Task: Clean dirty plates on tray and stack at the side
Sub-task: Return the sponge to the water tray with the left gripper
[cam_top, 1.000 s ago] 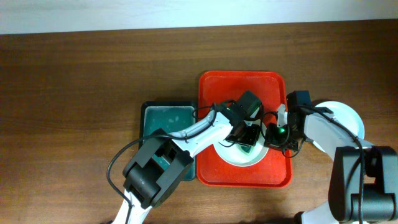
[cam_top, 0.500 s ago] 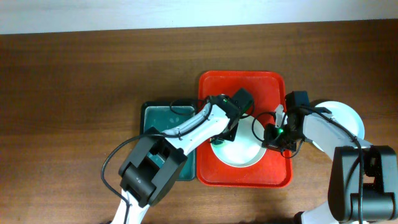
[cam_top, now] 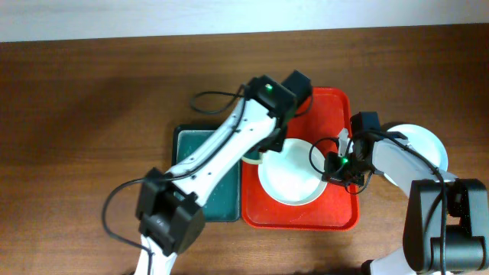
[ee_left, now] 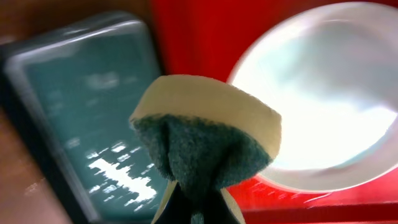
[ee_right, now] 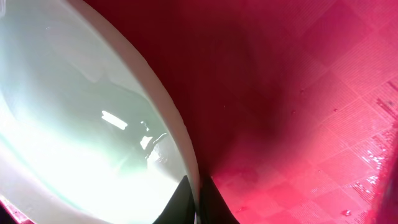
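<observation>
A pale, whitish-green plate [cam_top: 290,179] lies on the red tray [cam_top: 336,107]; no smear shows on it. My right gripper [cam_top: 330,166] is shut on the plate's right rim; the right wrist view shows the rim [ee_right: 186,155] between the fingers [ee_right: 199,198] over the tray [ee_right: 298,112]. My left gripper [cam_top: 263,151] is shut on a green-and-cream sponge [ee_left: 205,137] and holds it raised above the tray's left edge, between the basin [ee_left: 81,124] and the plate [ee_left: 323,106]. A white plate [cam_top: 428,141] sits on the table right of the tray.
The dark green basin [cam_top: 183,141] with wet patches stands against the tray's left side. My left arm crosses over the basin. My right arm hides part of the white plate. Brown table surrounds everything.
My left gripper has lifted the sponge off the plate's centre and moved it left toward the tray's left edge. The right gripper has kept its grip on the rim.
</observation>
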You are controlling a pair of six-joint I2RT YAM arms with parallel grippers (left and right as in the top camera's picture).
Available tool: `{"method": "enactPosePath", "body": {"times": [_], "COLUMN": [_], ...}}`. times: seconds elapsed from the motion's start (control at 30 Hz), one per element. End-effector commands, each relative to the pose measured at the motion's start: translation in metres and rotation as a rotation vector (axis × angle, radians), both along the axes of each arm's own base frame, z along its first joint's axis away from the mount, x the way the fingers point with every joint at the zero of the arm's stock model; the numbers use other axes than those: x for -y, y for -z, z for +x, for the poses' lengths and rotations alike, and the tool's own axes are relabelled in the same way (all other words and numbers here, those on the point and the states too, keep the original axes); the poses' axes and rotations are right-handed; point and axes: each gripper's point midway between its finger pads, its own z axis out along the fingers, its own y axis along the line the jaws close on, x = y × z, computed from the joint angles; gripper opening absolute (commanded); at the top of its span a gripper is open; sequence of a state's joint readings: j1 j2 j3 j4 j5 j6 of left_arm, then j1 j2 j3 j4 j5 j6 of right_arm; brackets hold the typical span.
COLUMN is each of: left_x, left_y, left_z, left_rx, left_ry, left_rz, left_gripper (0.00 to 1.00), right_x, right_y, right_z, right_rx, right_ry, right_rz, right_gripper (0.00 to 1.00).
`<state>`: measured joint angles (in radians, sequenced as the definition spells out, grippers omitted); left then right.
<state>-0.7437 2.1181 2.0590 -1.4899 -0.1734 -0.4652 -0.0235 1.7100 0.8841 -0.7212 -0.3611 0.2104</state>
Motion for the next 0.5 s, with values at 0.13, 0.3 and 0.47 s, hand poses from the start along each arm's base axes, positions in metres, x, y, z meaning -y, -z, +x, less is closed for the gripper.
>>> {"method": "enactPosePath", "body": {"times": [0.13, 0.3, 0.47], "left_x": [-0.089, -0.114, -0.121], "left_y": [0.029, 0.116, 0.12], "left_z": [0.007, -0.015, -0.012], "left_rx": [-0.017, -0.139, -0.147], "left_ry": [-0.093, -0.179, -0.216], "left_rz": [0.234, 0.175, 0.144], "left_gripper": [0.0, 0.0, 0.41], "right_x": [0.016, 0.016, 0.016], "right_y": [0.02, 0.02, 0.02], "right_z": [-0.019, -0.019, -0.02], "right_rx": [-0.08, -0.08, -0.083], "right_ry": [0.006, 0.006, 0.005], "right_rz": [-0.098, -0.097, -0.098], "right_gripper": [0.05, 0.05, 0.05]}}
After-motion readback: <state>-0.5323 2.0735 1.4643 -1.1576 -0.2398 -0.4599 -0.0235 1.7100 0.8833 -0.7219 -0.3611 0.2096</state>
